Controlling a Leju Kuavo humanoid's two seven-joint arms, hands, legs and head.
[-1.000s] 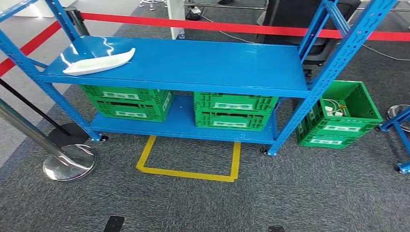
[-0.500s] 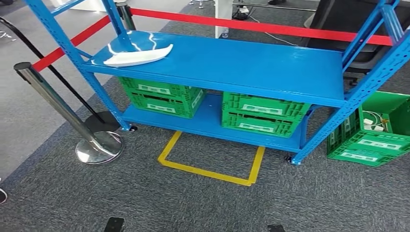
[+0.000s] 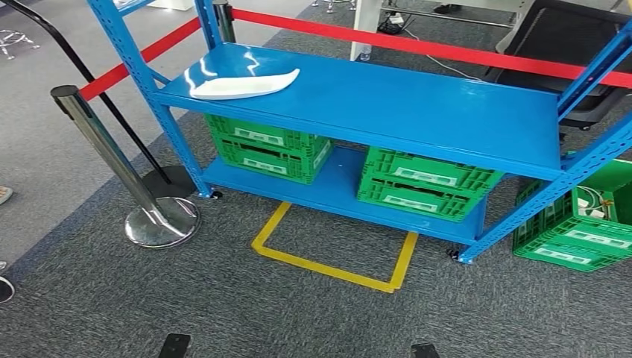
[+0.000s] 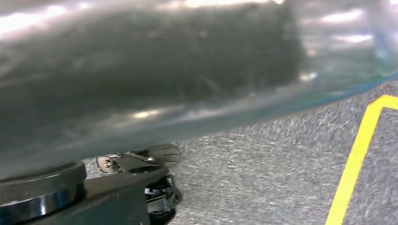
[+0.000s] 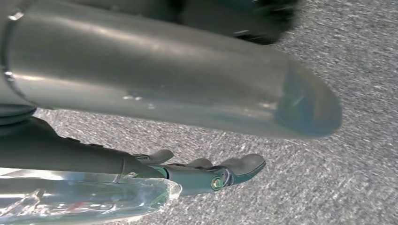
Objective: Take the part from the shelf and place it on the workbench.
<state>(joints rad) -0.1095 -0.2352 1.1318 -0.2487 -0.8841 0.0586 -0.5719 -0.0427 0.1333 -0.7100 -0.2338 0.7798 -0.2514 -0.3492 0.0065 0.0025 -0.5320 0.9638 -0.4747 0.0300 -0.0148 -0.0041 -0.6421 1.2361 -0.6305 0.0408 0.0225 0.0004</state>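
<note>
Carpet [image 3: 97, 313], grey and coarse-woven, covered the floor before us, with a yellow tape rectangle [image 3: 334, 262] marked on it just in front of the blue shelf unit [image 3: 417, 104]. We saw the white part [image 3: 242, 83] lying flat on the upper blue shelf, near its left end, apart from both hands. Under that shelf, two stacks of two green crates [image 3: 272, 145] sat side by side on the lower board, and a third stack of green crates [image 3: 589, 224] stood on the carpet just beside the unit's right post. A red barrier belt [image 3: 417, 46] ran behind the shelf, and a chrome stanchion [image 3: 141, 186] stood on the carpet to the left of it. In the wrist views our left hand [image 4: 145, 173] and right hand [image 5: 211, 171] hung over the carpet; the right hand's fingers lay extended with nothing in them, while we could not tell how the left hand's fingers lay.
</note>
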